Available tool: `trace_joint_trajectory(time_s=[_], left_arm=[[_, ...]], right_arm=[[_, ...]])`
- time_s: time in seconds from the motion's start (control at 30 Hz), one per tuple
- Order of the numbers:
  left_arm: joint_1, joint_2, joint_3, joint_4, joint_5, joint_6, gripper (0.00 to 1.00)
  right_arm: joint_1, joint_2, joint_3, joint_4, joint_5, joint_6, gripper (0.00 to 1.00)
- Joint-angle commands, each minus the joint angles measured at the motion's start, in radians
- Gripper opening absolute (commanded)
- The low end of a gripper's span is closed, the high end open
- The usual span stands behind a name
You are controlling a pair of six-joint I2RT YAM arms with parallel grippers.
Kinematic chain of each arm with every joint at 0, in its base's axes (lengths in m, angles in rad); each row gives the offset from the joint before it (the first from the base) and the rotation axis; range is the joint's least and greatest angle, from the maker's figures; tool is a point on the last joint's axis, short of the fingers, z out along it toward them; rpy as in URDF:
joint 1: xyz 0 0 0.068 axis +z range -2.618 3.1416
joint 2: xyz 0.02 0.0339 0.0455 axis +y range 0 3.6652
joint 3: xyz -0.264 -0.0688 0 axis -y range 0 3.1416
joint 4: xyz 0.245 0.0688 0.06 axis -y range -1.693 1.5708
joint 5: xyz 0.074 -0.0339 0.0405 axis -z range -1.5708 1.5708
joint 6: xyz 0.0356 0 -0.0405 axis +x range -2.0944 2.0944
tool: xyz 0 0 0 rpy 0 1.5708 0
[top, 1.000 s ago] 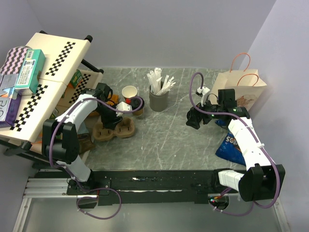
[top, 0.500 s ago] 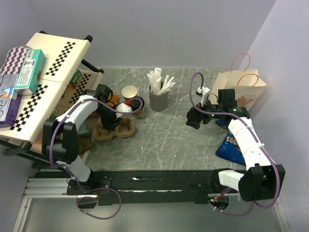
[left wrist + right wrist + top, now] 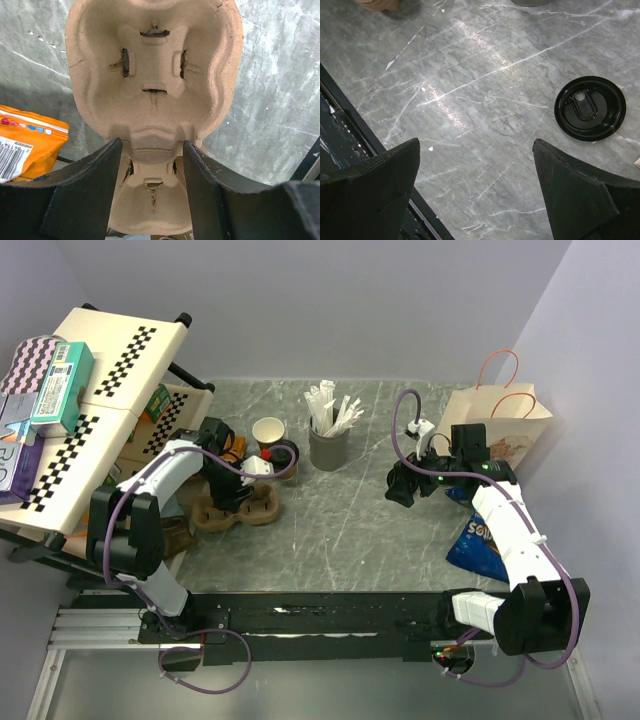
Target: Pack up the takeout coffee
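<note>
The left claw (image 3: 151,146), half apart, is at the waist of the cup carrier (image 3: 152,70) near the worktop's (image 3: 350,530) left edge; the right claw (image 3: 475,145) gapes wide, holding nothing. Only the overhead view shows the takeout coffee cup (image 3: 268,432), upright, unlidded, white inside, toward the back edge; only the right wrist view shows a black lid (image 3: 590,107) lying flat

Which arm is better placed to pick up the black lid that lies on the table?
Right. The right gripper hangs open above the table, with the black lid near its fingers and nothing between. The left gripper is down at the cup carrier.
</note>
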Motion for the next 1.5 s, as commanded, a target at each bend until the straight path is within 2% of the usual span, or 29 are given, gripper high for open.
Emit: trace_joint_trajectory(time_s=[0.0, 0.1, 0.2, 0.33, 0.47, 0.8, 0.97, 1.1, 1.3, 1.4, 1.47], left_arm=[[-0.006, -0.051, -0.011, 0.034, 0.005, 0.003, 0.59], [-0.006, -0.052, -0.011, 0.029, 0.001, 0.005, 0.58], [-0.006, -0.046, -0.011, 0.019, 0.001, 0.006, 0.51], [-0.006, -0.037, 0.008, -0.015, 0.011, 0.005, 0.32], [-0.007, -0.039, 0.022, -0.034, 0.019, 0.005, 0.31], [-0.004, -0.075, 0.123, -0.087, 0.034, -0.031, 0.16], [-0.004, -0.105, 0.156, -0.097, 0.056, -0.057, 0.14], [-0.006, -0.121, 0.179, -0.127, 0.106, -0.072, 0.01], [-0.039, -0.148, 0.222, -0.173, 0.195, -0.1, 0.01], [-0.088, -0.163, 0.242, -0.199, 0.218, -0.113, 0.01], [-0.137, -0.174, 0.243, -0.202, 0.223, -0.133, 0.01]], right_arm=[[-0.002, 0.011, 0.011, 0.031, -0.014, 0.005, 1.0], [-0.002, 0.019, 0.014, 0.034, -0.014, 0.007, 1.0], [-0.004, 0.029, 0.024, 0.036, -0.014, 0.008, 1.0], [-0.002, 0.042, 0.033, 0.036, -0.015, 0.008, 1.0], [-0.002, 0.051, 0.04, 0.037, -0.017, 0.01, 1.0], [-0.002, 0.069, 0.062, 0.037, -0.019, 0.01, 1.0], [-0.004, 0.072, 0.063, 0.037, -0.023, 0.013, 1.0], [-0.002, 0.066, 0.096, 0.026, -0.037, 0.013, 1.0], [-0.002, 0.034, 0.238, -0.015, -0.006, 0.008, 1.0], [-0.002, 0.029, 0.365, -0.015, 0.063, 0.03, 1.0], [-0.002, 0.029, 0.422, 0.014, 0.197, 0.082, 0.98]])
